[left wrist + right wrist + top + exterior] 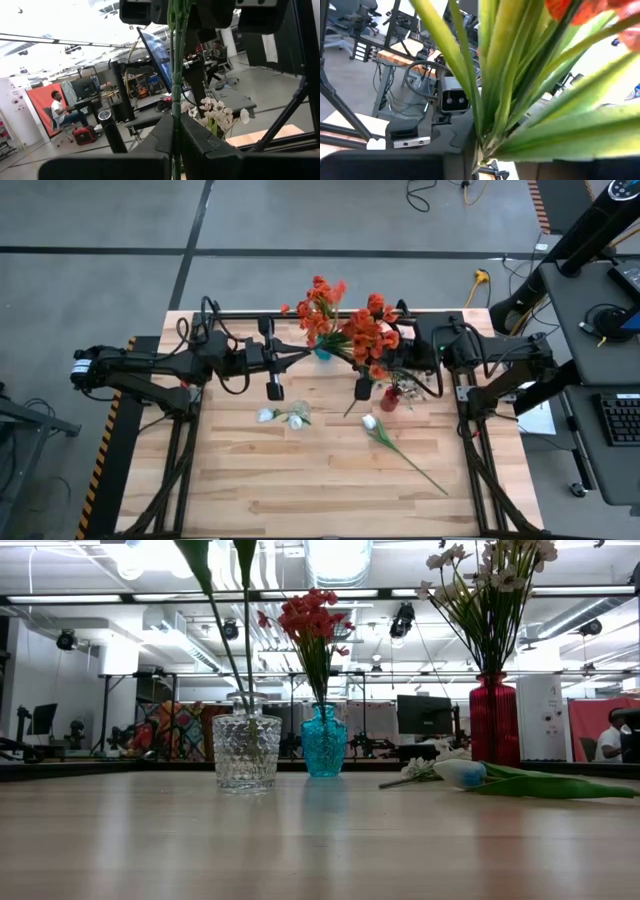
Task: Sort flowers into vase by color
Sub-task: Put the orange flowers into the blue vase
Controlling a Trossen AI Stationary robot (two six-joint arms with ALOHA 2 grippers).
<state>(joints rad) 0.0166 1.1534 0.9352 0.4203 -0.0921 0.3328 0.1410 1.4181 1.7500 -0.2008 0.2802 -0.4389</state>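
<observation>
Three vases stood on the wooden table (300, 480). In the low view a clear cut-glass vase (246, 751) held green stems only, the tops running out of frame. The teal vase (324, 741) held an orange-red blossom cluster (312, 614). The red vase (494, 720) held a pale pink-white bunch (490, 570), its upper blossoms cut off at the frame edge.

From above, an orange-red spray (370, 330) spread over the table's far middle and hid the vases beneath it almost wholly; only a bit of teal and a bit of red showed.

The left gripper (176, 137) was closed on a thin green stem (175, 75) that ran straight up between its fingers. The right gripper (479, 160) was mostly hidden behind a bundle of broad green leaves and stems (510, 85), orange blossom at the frame's top; whether its fingers pinched the bundle could not be told.

Lying loose on the table: a white tulip-like bud on a long stem (372, 423), stem trailing toward the near right, and two small white blooms (282, 417) close together near the centre. In the low view the bud (462, 772) lay on its side just beside the red vase.

The surface was pale plank wood on a dark frame. The room was an open lab with monitors, ceiling lights and grey floor; a seated person (59, 109) showed far back in the left wrist view.
</observation>
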